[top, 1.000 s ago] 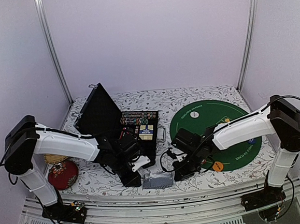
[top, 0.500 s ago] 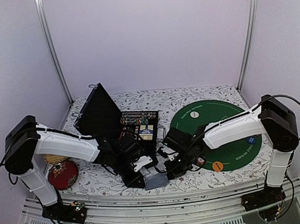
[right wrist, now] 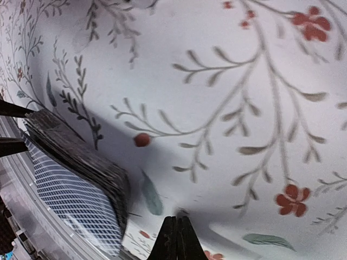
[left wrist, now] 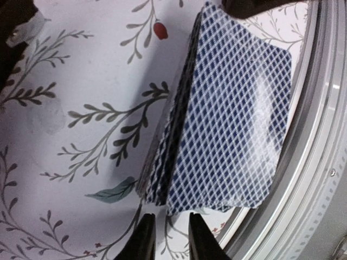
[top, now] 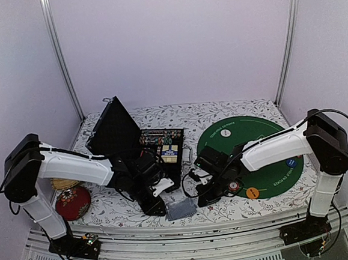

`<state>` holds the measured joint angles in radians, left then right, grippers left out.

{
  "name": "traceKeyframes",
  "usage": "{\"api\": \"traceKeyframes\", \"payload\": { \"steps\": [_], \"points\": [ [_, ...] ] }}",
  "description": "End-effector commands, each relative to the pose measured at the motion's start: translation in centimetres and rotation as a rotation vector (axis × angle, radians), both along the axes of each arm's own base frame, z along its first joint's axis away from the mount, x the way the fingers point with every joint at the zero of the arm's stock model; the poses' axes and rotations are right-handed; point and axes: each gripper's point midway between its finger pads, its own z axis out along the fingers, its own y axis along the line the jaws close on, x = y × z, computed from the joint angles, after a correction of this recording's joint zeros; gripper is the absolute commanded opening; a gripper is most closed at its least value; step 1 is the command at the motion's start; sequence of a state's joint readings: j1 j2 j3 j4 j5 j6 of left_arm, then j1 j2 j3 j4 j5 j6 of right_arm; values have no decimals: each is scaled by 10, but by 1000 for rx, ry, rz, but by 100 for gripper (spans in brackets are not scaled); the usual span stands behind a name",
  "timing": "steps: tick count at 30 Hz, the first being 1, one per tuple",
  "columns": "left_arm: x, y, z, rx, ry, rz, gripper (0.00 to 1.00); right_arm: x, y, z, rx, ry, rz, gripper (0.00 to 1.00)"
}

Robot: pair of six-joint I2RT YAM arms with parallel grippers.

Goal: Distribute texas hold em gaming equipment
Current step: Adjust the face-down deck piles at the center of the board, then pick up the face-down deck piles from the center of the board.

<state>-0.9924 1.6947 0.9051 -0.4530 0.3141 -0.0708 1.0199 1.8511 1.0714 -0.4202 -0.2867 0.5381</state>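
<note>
A deck of blue-backed playing cards (top: 181, 209) lies on the floral cloth near the front edge. In the left wrist view the deck (left wrist: 227, 119) is slightly fanned, just ahead of my left gripper (left wrist: 169, 235), whose jaws stand a little apart with nothing between them. My right gripper (right wrist: 176, 238) is shut and empty, low over the cloth, to the right of the deck (right wrist: 76, 184). On the green felt mat (top: 260, 147) lie a white disc (top: 225, 133), a blue disc (top: 292, 163), an orange disc (top: 252, 192) and a red chip (top: 231, 187).
The black case (top: 160, 148) stands open behind my left arm, its lid (top: 115, 131) raised, with chips inside. A red round ornament (top: 72, 202) sits at the front left. The table's metal rail (left wrist: 320, 162) runs right beside the deck.
My left jaws have widened a little at the deck. The right gripper swung left toward the deck, then drew back to the right, staying shut.
</note>
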Motion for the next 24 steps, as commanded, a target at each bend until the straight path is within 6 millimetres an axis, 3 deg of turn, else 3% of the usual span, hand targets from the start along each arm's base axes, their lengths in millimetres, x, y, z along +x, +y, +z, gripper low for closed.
{"api": "traceKeyframes", "payload": {
  "steps": [1,4,7,11,12,15,18,22,24],
  "points": [
    [18,6,24,19,-58,62,28,8,-7,23,73,-21,-25,5],
    [30,13,41,43,-121,96,32,9,-10,31,70,-36,-17,9],
    [31,0,75,-49,-190,49,45,10,-20,42,64,-65,-26,14],
    [11,-32,103,-205,-360,-140,94,14,-25,62,132,-90,-39,35],
    [8,-37,102,-211,-378,-171,98,15,-24,68,153,-99,-33,43],
    [9,-42,83,-166,-386,-224,98,18,-27,78,189,-124,-35,71],
    [11,-43,59,-98,-379,-279,98,21,-32,83,208,-138,-45,90],
    [12,-48,41,-72,-377,-339,98,21,-33,86,226,-143,-46,100],
    [16,-54,41,-83,-394,-342,98,22,-33,87,233,-143,-47,99]
  ]
}}
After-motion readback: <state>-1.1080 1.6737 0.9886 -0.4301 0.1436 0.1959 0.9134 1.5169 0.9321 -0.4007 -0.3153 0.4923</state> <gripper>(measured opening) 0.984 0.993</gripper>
